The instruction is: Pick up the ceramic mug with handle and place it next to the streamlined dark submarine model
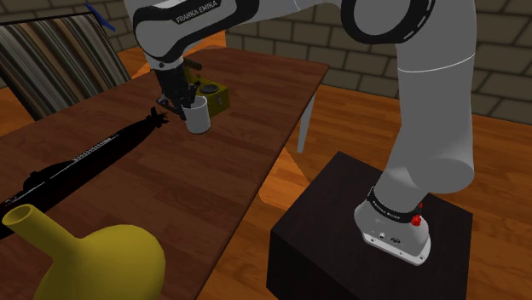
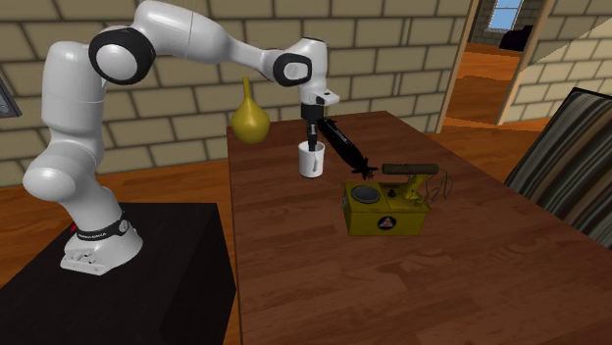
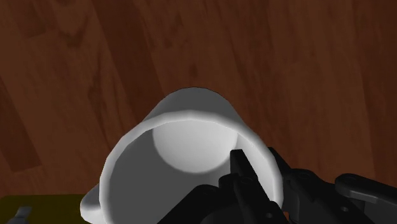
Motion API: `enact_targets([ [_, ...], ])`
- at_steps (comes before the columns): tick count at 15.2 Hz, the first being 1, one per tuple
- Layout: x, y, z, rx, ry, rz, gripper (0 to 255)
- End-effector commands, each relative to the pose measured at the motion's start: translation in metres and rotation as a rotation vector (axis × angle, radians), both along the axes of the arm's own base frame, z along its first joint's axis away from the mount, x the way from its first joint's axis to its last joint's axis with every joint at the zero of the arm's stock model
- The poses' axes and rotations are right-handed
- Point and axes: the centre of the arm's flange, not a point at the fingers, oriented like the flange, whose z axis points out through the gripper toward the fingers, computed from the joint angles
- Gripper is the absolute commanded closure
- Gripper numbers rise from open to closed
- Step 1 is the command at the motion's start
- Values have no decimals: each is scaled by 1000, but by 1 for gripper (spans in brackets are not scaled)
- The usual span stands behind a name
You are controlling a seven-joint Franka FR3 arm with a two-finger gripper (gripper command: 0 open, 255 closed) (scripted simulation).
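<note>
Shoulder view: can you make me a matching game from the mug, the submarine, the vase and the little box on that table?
1 mug
2 submarine
3 vase
4 box

a long, black, lying flat
b white, rim between the fingers
c yellow, curved neck
d olive-yellow, squarish, beside the mug

Pairs: 1-b, 2-a, 3-c, 4-d

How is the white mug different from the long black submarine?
The white mug with a handle is short, round and upright; the long black submarine model lies flat. The mug is white, the submarine black. The black gripper clasps the mug's rim; nothing holds the submarine. Both are over the brown table.
</note>
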Motion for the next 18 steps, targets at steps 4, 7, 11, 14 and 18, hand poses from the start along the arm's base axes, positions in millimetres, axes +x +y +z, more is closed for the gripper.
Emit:
enact_targets([
  [4,0,1,-26,0,-1,0,255],
  [7,0,1,-42,0,-1,0,255],
  [11,0,1,-52,0,-1,0,255],
  [14,0,1,-52,0,-1,0,255],
  [18,0,1,-52,0,-1,0,0],
])
